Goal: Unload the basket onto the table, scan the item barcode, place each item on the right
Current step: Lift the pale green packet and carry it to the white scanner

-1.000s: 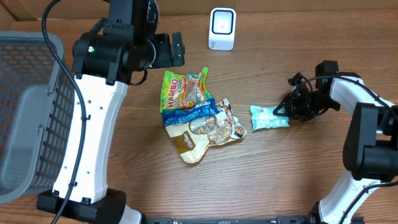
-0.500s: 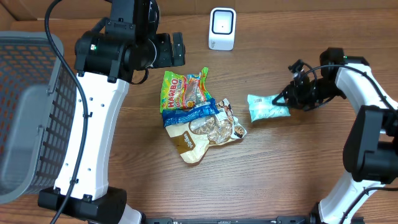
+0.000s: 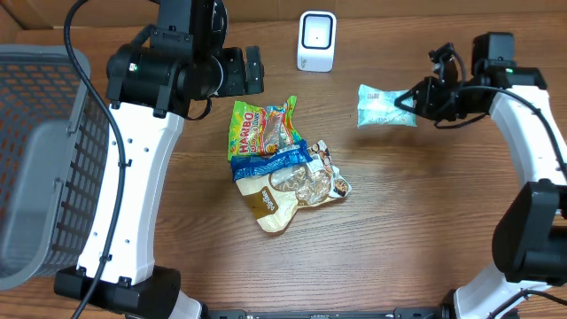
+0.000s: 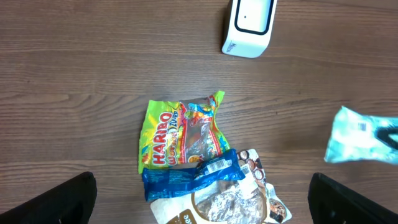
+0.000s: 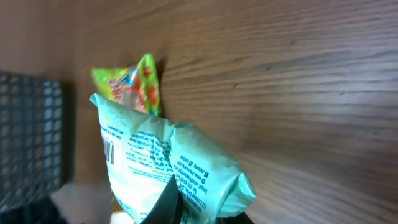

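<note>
We see the right gripper in the upper right of the overhead frame, clamped on one end of the pale teal packet, which sits near the white scanner, to its right. In the right wrist view, the packet's barcode shows at its left edge. The left gripper, upper left of centre, stands wide apart and empty.

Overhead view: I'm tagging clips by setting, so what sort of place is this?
Probably a mock checkout station: a white barcode scanner on a wooden table, a Haribo bag among snack packets, and a grey mesh basket at the side.
</note>
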